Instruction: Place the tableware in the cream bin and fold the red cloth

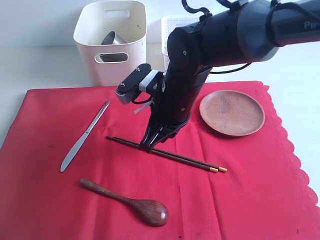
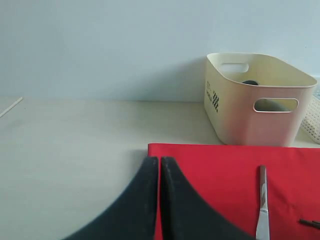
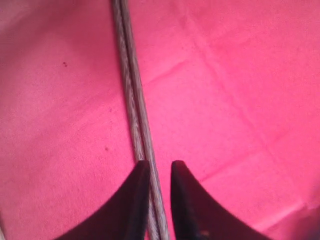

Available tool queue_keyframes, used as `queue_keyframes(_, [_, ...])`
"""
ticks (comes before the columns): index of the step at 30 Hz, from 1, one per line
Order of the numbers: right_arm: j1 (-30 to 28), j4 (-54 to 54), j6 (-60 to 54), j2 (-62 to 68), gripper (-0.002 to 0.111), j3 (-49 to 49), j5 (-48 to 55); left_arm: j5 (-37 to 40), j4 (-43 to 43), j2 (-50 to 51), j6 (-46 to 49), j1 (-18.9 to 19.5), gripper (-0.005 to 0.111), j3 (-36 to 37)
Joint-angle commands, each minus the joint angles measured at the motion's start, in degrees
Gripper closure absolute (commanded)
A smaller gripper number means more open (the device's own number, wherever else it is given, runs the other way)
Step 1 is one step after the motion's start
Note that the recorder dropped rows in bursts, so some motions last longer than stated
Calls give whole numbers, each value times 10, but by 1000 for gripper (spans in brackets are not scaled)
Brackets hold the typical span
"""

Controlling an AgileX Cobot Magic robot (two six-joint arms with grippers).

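Observation:
The red cloth (image 1: 250,190) lies spread flat. On it rest a silver knife (image 1: 85,136), dark chopsticks (image 1: 172,155) with gold tips, a dark wooden spoon (image 1: 130,202) and a round brown plate (image 1: 232,112). A steel cup (image 1: 111,39) lies inside the cream bin (image 1: 112,67) behind the cloth. My right gripper (image 1: 148,146) is down on the chopsticks (image 3: 131,100) near their dark end; its jaws straddle the pair, narrowly open (image 3: 159,165), with a gap on one side. My left gripper (image 2: 159,161) is shut and empty, over the cloth's (image 2: 215,170) corner, with the knife (image 2: 262,200) and bin (image 2: 250,125) beyond.
A white lattice basket (image 1: 172,25) stands beside the cream bin, behind my right arm. The cloth's scalloped edge (image 1: 295,150) runs along the right. Pale tabletop (image 2: 75,150) extends to the left of the cloth.

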Motion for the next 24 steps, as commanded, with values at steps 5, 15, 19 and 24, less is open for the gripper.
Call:
queue_keyframes(5, [0, 22, -20, 45, 57, 3, -18, 0, -4, -4, -1, 2, 103, 0])
queue_keyframes(15, [0, 55, -90, 73, 89, 3, 12, 0, -4, -4, -1, 2, 103, 0])
queue_keyframes(19, [0, 109, -172, 72, 108, 3, 32, 0, -4, -4, -1, 2, 103, 0])
queue_keyframes(24, [0, 127, -217, 72, 108, 3, 40, 0, -4, -4, -1, 2, 103, 0])
